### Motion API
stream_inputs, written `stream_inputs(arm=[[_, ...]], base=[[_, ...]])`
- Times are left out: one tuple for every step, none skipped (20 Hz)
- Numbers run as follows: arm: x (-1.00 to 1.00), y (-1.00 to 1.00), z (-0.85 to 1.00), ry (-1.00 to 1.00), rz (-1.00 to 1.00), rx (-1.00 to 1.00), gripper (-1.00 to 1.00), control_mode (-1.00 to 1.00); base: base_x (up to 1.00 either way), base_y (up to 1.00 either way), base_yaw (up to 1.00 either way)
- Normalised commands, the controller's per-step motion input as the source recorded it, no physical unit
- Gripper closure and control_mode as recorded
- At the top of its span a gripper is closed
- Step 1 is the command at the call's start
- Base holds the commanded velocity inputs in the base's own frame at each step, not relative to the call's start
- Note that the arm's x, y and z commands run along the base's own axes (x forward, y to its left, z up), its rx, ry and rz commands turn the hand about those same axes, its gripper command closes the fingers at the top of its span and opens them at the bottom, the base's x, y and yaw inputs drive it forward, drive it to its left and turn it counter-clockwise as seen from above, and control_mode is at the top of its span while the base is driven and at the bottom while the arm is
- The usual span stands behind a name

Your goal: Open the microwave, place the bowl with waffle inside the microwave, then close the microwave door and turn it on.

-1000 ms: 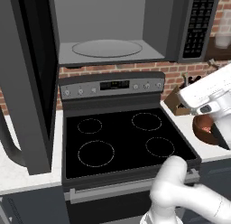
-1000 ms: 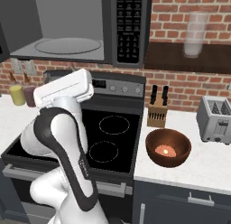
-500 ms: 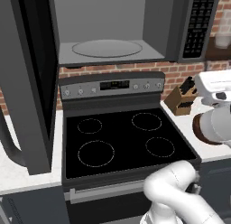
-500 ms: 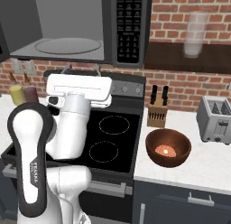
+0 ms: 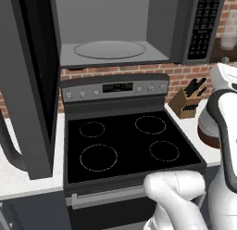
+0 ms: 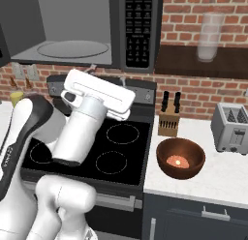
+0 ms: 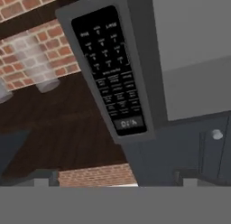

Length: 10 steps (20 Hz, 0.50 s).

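The microwave (image 5: 111, 34) hangs over the stove with its cavity showing, the glass turntable (image 5: 110, 49) bare. The microwave door (image 5: 28, 85) stands swung out to the left, its curved handle (image 5: 9, 145) low. The keypad strip (image 7: 110, 69) fills the middle of the hand view. A reddish-brown bowl (image 6: 180, 159) sits on the counter right of the stove with orange waffle (image 6: 177, 161) pieces in its bottom. My gripper (image 6: 107, 75) hovers over the stove, left of and above the bowl. Its fingertips (image 7: 187, 175) stand wide apart, open and empty.
The black stove (image 5: 125, 145) lies under the microwave. A knife block (image 6: 168, 122) stands just behind the bowl, a toaster (image 6: 232, 127) to its right. A glass (image 6: 210, 36) sits on the wooden shelf above. Bottles (image 6: 17, 96) stand at the far left.
The arm has swung to the right over the stove, carrying the hand closer to the bowl's side. The jaws have stayed open. The bowl and the door have not moved.
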Motion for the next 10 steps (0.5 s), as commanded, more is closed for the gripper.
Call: stream_inputs(arm=[[0.09, -0.23, 0.00, 0.14, -0.07, 0.00, -1.00, -1.00], [0.11, -0.18, 0.00, 0.19, -0.07, 0.00, -1.00, -1.00], [0.06, -0.15, 0.00, 0.23, -0.07, -0.14, -1.00, -1.00], [0.04, -0.11, 0.00, 0.26, -0.08, -0.28, -1.00, -1.00], [0.01, -0.11, 0.00, 0.30, -0.09, -0.33, -1.00, -1.00], [0.02, -0.08, 0.00, 0.37, -0.08, -0.39, -1.00, -1.00], [0.04, -0.06, 0.00, 0.43, -0.07, -0.43, -1.00, -1.00], [0.07, -0.06, 0.00, 0.49, -0.07, -0.43, -1.00, -1.00], [0.03, -0.08, 0.00, 0.58, -0.04, -0.42, -1.00, -1.00], [0.00, -0.12, 0.00, 0.68, -0.02, -0.38, -1.00, -1.00]], base=[[0.00, 0.00, 0.00], [0.00, 0.00, 0.00], [0.00, 0.00, 0.00], [0.00, 0.00, 0.00], [0.00, 0.00, 0.00], [0.00, 0.00, 0.00], [0.00, 0.00, 0.00], [0.00, 0.00, 0.00], [0.00, 0.00, 0.00], [0.00, 0.00, 0.00]])
